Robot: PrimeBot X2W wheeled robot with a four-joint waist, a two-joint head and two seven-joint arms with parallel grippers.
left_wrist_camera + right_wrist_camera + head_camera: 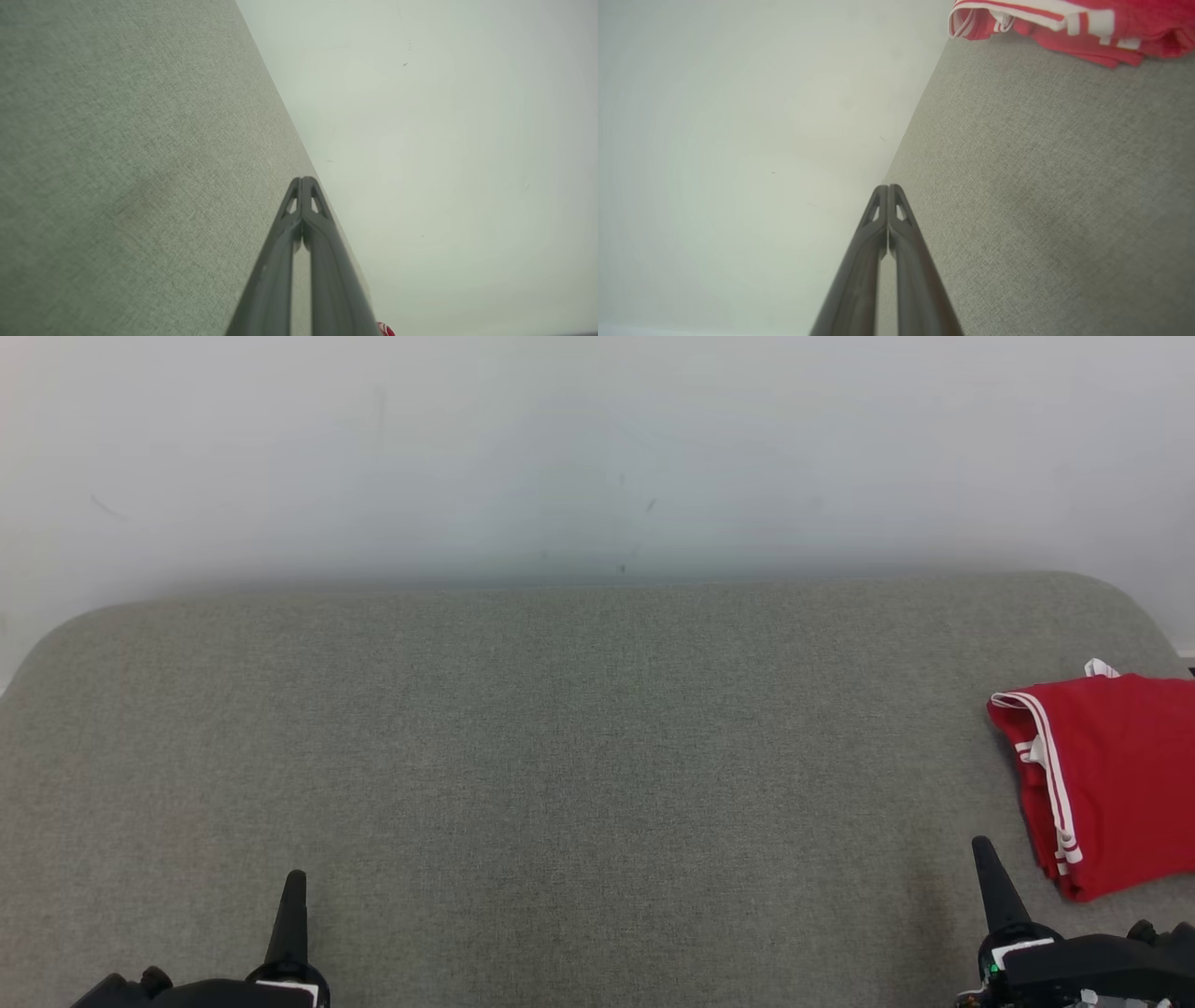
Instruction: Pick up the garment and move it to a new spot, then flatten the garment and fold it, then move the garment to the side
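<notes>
The garment [1111,784], red with white stripes, lies folded at the far right of the grey cloth surface [560,756], partly cut off by the edge of the head view. We judge the folding and the move aside to be done, so the step in hand is parking the arms. To do that well, we should draw the right arm away from the striped edge without brushing it, so the layers do not shift.

Our right gripper [982,847] has its two fingers pressed tip to tip and carries nothing. It sits near the garment's near corner but apart from it. Our left gripper [295,879] is likewise closed and empty, well apart from the cloth. Beyond the surface is a pale wall [597,448].
</notes>
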